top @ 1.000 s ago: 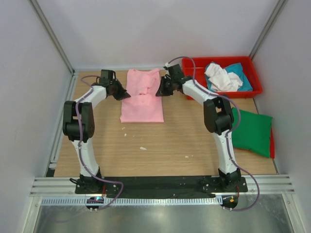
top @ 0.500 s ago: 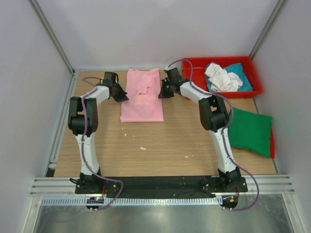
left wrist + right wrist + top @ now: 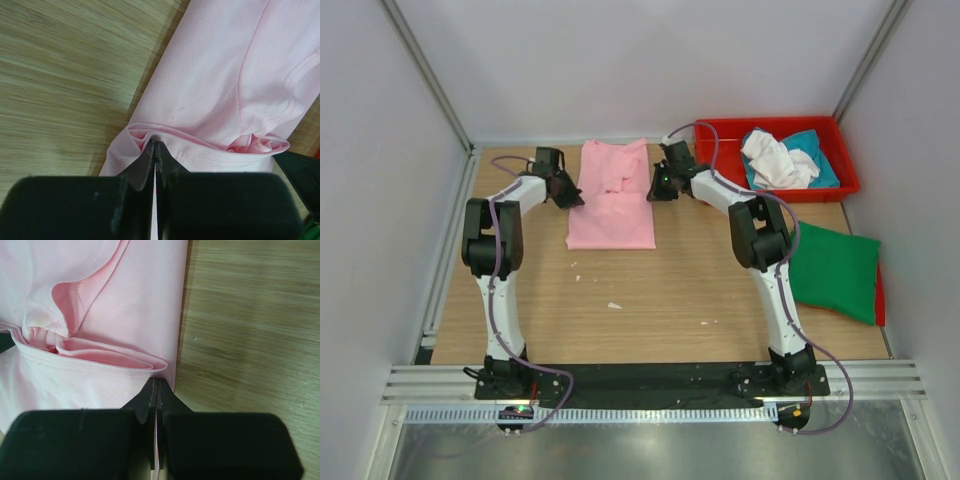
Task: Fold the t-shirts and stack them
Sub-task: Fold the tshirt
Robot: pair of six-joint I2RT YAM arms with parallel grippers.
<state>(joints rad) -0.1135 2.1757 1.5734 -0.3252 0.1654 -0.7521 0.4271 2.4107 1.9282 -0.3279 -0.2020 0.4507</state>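
The light pink t-shirt (image 3: pixel 613 200) lies flat at the far middle of the table, with a fold of its cloth raised across the middle. My left gripper (image 3: pixel 572 197) is shut on the shirt's left edge; the left wrist view shows the pinched hem (image 3: pixel 165 142) bunched at the fingertips of the gripper (image 3: pixel 154 146). My right gripper (image 3: pixel 655 190) is shut on the shirt's right edge, where a doubled fold (image 3: pixel 115 357) meets the tips of the gripper (image 3: pixel 156 382). A dark green t-shirt (image 3: pixel 835 270) lies folded at the right. White (image 3: pixel 775 160) and teal (image 3: pixel 817 150) shirts sit crumpled in the tray.
A red plastic tray (image 3: pixel 720 135) stands at the far right corner. Another red edge (image 3: pixel 879 295) shows under the green shirt. Grey walls enclose the table on three sides. Small white specks (image 3: pixel 613 305) lie on the wood in front of the pink shirt.
Both arms have stretched toward the far wall, sinking lower, and the grippers have carried the pinched pink edges slightly farther away. In the last half second almost nothing moved.
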